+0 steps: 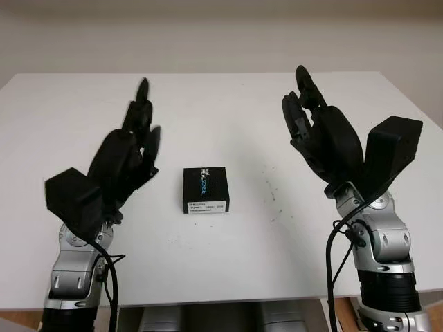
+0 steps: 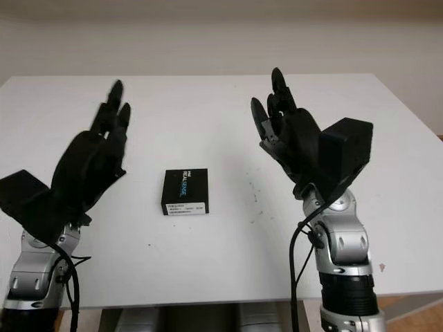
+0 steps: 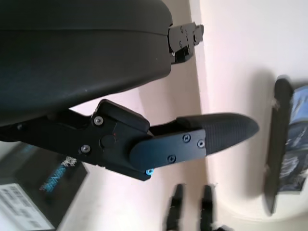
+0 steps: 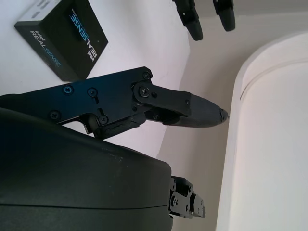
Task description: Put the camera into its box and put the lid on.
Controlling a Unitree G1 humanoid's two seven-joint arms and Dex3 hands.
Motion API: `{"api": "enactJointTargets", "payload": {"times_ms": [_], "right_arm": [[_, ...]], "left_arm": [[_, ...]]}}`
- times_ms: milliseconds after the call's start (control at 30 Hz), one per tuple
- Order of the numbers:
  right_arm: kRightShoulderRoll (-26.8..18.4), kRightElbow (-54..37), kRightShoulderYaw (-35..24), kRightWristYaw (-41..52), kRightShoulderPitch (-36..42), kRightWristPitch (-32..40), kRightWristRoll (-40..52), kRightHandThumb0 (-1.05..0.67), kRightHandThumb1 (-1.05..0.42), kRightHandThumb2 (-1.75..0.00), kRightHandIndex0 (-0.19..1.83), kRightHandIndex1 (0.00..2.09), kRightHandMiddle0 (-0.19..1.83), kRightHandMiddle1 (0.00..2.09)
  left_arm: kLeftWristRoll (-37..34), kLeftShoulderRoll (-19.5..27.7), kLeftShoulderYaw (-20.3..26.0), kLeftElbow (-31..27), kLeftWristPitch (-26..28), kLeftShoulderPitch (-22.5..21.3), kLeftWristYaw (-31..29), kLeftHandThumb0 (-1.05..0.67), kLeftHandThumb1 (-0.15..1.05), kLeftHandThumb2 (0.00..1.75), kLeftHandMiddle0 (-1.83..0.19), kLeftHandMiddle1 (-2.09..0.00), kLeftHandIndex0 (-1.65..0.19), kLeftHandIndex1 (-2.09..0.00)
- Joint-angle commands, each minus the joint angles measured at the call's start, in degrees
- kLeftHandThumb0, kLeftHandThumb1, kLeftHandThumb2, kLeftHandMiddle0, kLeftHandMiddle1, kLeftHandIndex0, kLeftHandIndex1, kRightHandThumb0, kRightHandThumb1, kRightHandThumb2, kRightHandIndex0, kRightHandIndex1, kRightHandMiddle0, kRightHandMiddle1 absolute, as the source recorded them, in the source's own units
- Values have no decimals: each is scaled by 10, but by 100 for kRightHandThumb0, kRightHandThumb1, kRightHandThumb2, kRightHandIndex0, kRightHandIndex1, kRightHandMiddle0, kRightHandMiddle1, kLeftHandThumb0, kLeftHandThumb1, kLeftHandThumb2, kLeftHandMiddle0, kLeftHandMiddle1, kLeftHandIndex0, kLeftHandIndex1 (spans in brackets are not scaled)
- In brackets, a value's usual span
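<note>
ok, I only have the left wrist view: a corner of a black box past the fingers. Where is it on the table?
Observer: The box lies on the white table, about midway between the two hands.
Operator: Open or closed?
Observer: It looks closed. The printed lid faces up, with a white label strip along its near edge.
Operator: Right hand?
Observer: The right hand is open and holds nothing. It is raised above the table to the right of the box.
Operator: And the left, from outside?
Observer: The left hand is open too. It is raised to the left of the box and clear of it.
</note>
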Motion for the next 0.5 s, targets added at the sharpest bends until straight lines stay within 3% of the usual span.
{"api": "enactJointTargets", "payload": {"times_ms": [0, 233, 467], "right_arm": [[5, 10, 1, -3, -4, -9, -4, -67, -105, -71, -19, 0, -19, 0], [27, 51, -1, -10, -7, -42, -4, -68, -105, -71, -19, 0, -19, 0], [35, 70, 1, -15, -1, -62, -12, -70, -105, -68, -19, 0, -19, 0]], "left_arm": [[-17, -15, 16, -12, 2, -15, 17, -84, 105, 62, 19, 0, 19, 0], [-55, -27, 46, 17, 24, -37, 51, -83, 105, 68, 19, 0, 19, 0], [-55, -9, 52, 52, 31, -50, 42, -80, 105, 71, 19, 0, 19, 0]]}}
